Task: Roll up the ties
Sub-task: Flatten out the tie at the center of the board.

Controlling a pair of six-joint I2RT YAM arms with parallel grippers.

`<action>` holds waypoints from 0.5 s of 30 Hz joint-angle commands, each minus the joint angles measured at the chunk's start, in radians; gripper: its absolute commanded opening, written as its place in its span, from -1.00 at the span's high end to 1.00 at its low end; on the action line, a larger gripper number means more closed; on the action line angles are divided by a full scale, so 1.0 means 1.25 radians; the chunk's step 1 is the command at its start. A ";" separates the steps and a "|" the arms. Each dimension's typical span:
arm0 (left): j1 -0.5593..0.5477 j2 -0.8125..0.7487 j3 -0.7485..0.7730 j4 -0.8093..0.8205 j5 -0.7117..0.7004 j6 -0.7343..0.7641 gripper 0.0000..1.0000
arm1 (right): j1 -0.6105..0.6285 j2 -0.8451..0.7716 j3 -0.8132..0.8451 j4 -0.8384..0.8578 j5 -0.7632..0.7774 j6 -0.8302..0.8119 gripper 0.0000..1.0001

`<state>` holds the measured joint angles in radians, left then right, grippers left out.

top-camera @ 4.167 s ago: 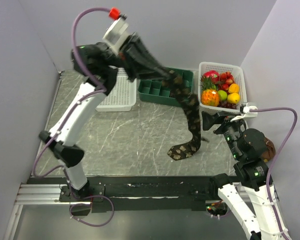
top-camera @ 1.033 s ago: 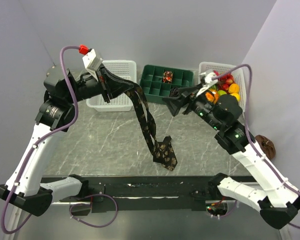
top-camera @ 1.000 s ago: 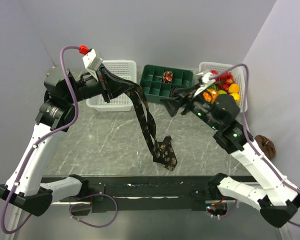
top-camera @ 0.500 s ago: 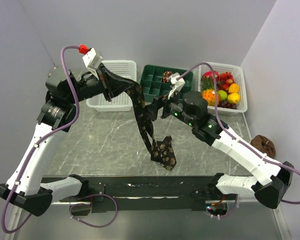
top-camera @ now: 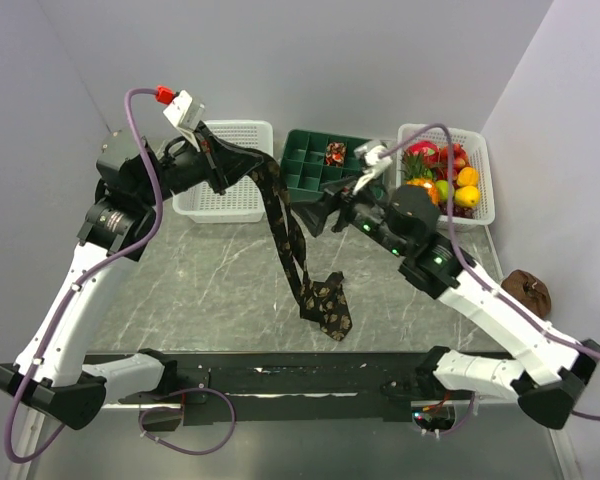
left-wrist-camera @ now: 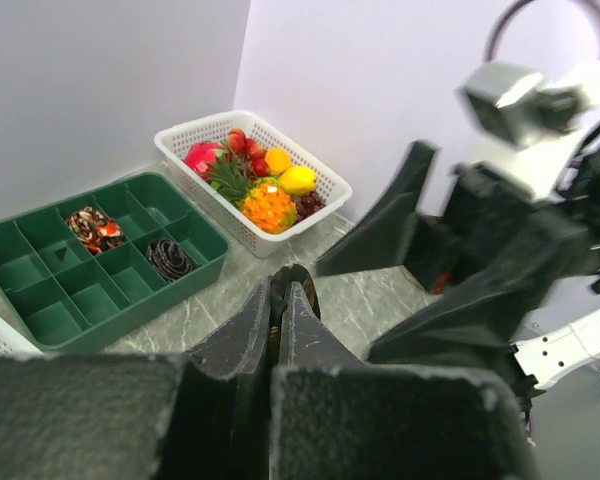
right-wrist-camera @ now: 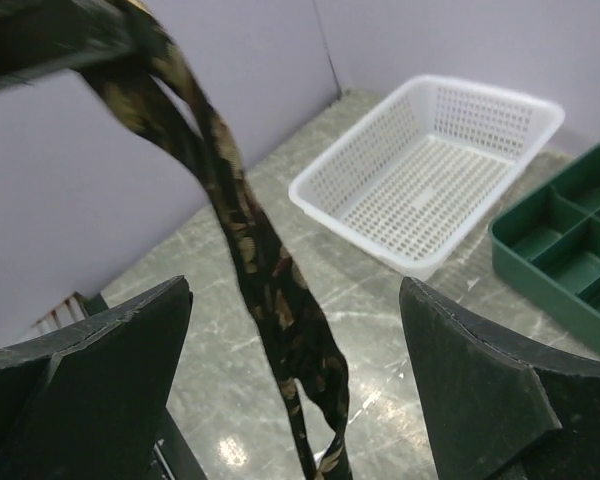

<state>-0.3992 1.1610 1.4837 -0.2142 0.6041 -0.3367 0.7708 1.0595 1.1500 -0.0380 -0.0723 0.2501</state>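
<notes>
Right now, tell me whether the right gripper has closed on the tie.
No: in the right wrist view the right gripper stands wide open, and the tie hangs clear of both fingers.

Overhead view from behind, close wrist views — all share green tray (top-camera: 305, 172)

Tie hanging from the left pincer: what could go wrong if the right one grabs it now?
1. The tie seems to hang in two strands between the fingers of the open right pincer, so closing might catch only one.
2. Its wide end lies on the table; a sideways pull could drag and bunch it.
</notes>
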 commanded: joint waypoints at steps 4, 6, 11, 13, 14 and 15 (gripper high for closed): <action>0.003 -0.008 -0.006 0.025 0.009 -0.022 0.98 | 0.007 0.095 0.084 0.003 0.005 0.027 -0.84; 0.003 -0.010 -0.008 0.023 0.009 -0.019 0.98 | 0.008 0.101 0.085 0.017 0.004 0.033 -0.83; 0.003 -0.016 -0.009 0.025 0.011 -0.022 0.98 | 0.008 0.123 0.099 0.003 0.053 0.031 -0.83; 0.003 -0.019 -0.009 0.028 0.017 -0.023 0.98 | 0.008 0.132 0.096 0.001 0.086 0.029 -0.83; 0.003 -0.021 -0.008 0.027 0.020 -0.023 0.98 | 0.009 0.133 0.095 0.003 0.095 0.027 -0.83; 0.003 -0.023 -0.003 0.024 0.022 -0.020 0.98 | 0.009 0.134 0.092 0.006 0.102 0.027 -0.83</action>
<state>-0.3992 1.1603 1.4738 -0.2123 0.6079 -0.3428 0.7750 1.2194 1.2259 -0.0589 -0.0219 0.2810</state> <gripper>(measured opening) 0.041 0.916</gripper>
